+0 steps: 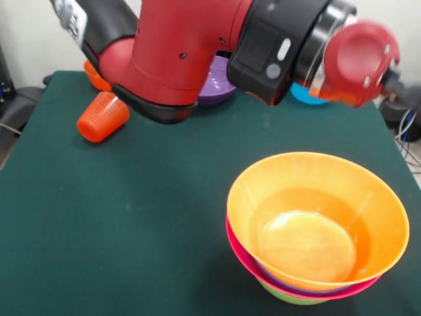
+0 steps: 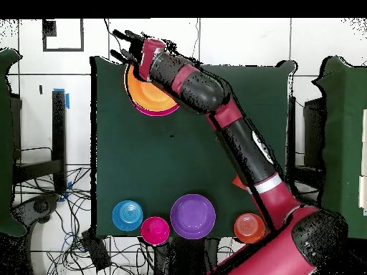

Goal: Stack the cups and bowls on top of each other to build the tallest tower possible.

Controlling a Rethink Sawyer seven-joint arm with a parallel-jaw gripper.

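1. Closest to the lens, the tower (image 1: 309, 289) is sitting on the green counter (image 1: 131, 230). You are looking at a large orange bowl (image 1: 316, 217) nested on top, a pink bowl (image 1: 245, 258) around it, a thin purple rim between the two, and a green bowl (image 1: 289, 297) lowest.
2. At least four bowls are showing as stacked. Any others nested inside are hiding from both views.
3. Across the counter from the tower, five pieces are waiting loose:
   - a purple bowl (image 2: 193, 215)
   - a blue bowl (image 2: 127, 215)
   - a small magenta bowl (image 2: 155, 230), between those two in the overhead view
   - a small orange bowl (image 2: 249, 227)
   - the orange-red cup (image 1: 102, 117), lying on its side just on the tower's side of the small orange bowl
4. You are seeing the arm (image 1: 184, 52) reaching the whole way across from that loose row, and the gripper (image 2: 123, 44) is hanging over the tower's outer edge in the overhead view.
5. You can tell the jaws are spread, and nothing is showing between them.
6. Judging by this, you are roughly halfway. The loose bowls are still needing to go on. The cup is needing to be righted or gripped on its side before it can top the tower.
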